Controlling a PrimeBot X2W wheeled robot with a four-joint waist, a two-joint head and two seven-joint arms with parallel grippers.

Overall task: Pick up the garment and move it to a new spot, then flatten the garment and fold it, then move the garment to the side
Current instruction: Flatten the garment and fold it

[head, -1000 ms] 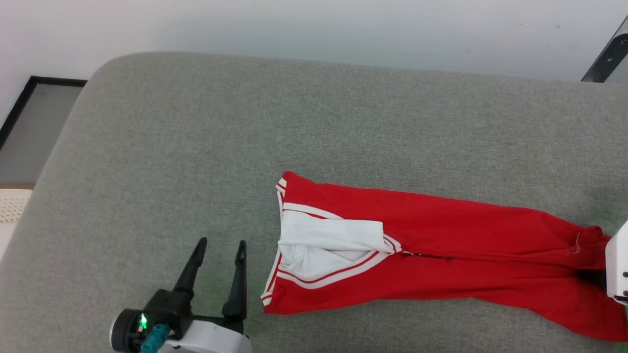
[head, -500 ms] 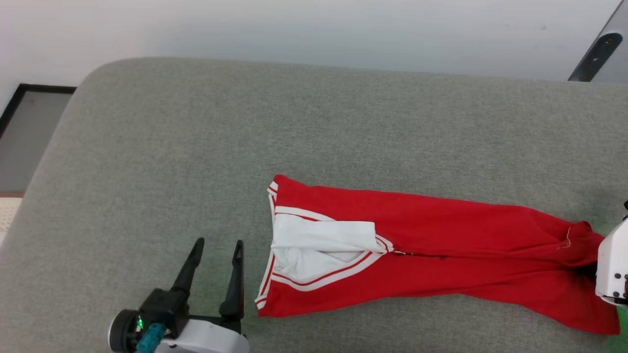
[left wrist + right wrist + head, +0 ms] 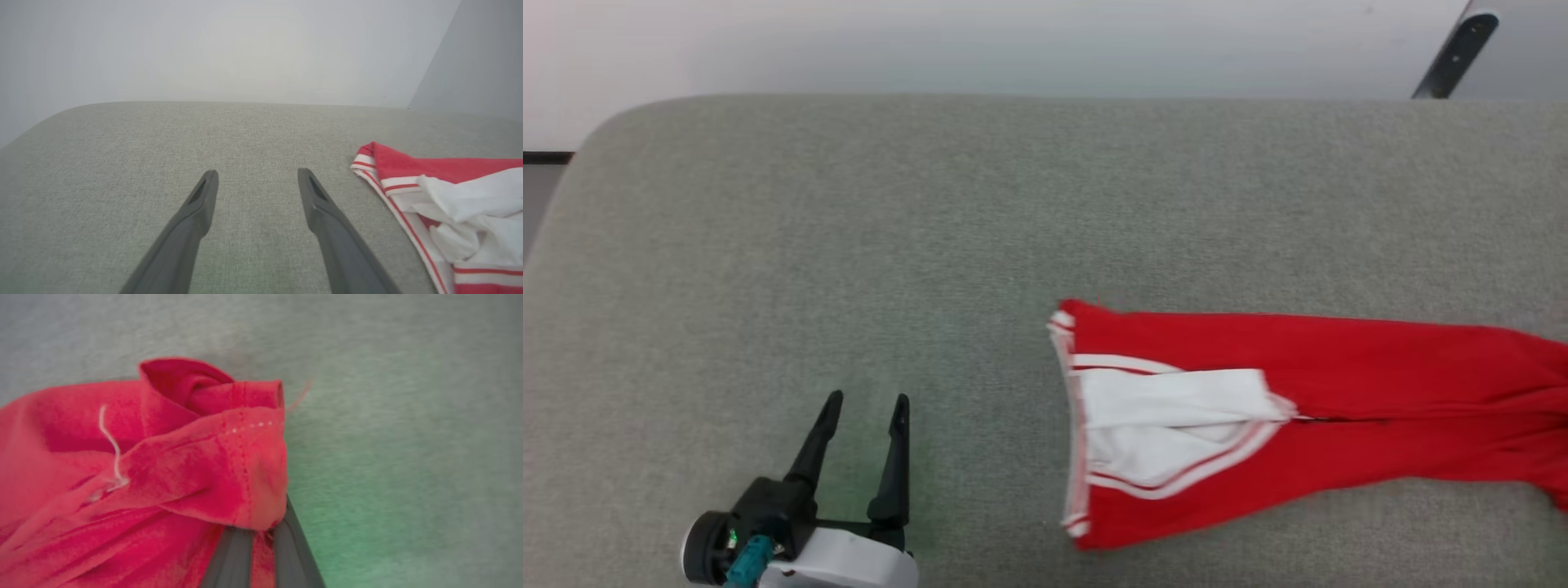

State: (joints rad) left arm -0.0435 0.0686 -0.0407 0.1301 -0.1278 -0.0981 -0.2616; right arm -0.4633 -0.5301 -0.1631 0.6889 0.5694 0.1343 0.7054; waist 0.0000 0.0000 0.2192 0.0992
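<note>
The garment [image 3: 1339, 359] lies stretched into a long red strip across the grey cushion [image 3: 849, 245], its white sleeve and striped trim at the left end and its right end running past the picture's edge. In the right wrist view my right gripper [image 3: 257, 539] is shut on a bunched red hem of the garment [image 3: 184, 465], a loose white thread showing. My left gripper [image 3: 867, 400] hangs open above the cushion, left of the garment and apart from it. The left wrist view has the left gripper [image 3: 257, 173] open over bare fabric, the garment's [image 3: 408, 167] striped edge to its right.
The cushion's rounded far-left corner [image 3: 596, 131] meets a pale wall [image 3: 1013, 41]. A dark slanted bar [image 3: 1454, 53] stands at the upper right. A dark floor strip [image 3: 543, 157] shows at the left edge.
My right gripper has shut on the hem and the garment has slid to the right, pulled straighter. The head view has shifted too. The left gripper stays open.
</note>
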